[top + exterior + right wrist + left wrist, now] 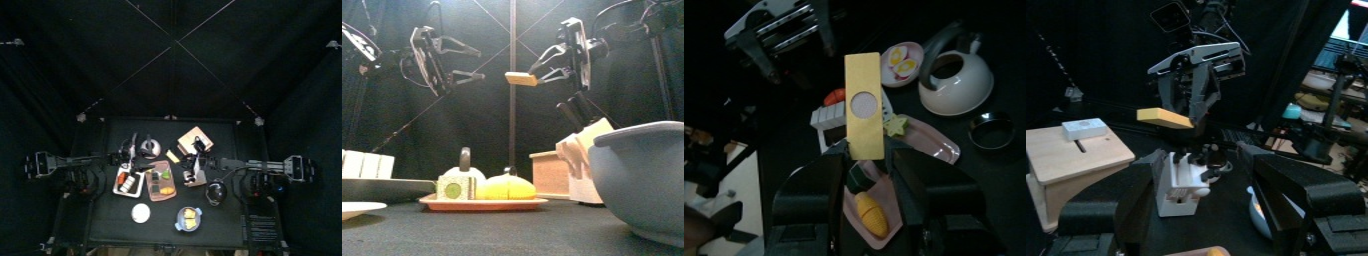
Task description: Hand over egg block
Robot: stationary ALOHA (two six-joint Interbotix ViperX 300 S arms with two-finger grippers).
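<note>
Flat yellow rectangular egg block point(862, 103) — matt painted wood. Pale square box point(1073, 160) — bare smooth wood. White kettle point(961, 74) — glossy.

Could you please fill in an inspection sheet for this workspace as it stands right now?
Surface: black table, crowded in the middle.
Job's things: egg block, a yellow slab with a pale round patch, held in the air above the table.
Clutter: kettle, pink tray of toy food, knife block, wooden box, grey bowl.
Grippers: right gripper shut on the egg block; left gripper open, facing it, apart from it.
Cables: nothing seen on the table.
Surroundings: black curtains; a cluttered room behind them in the left wrist view.
</note>
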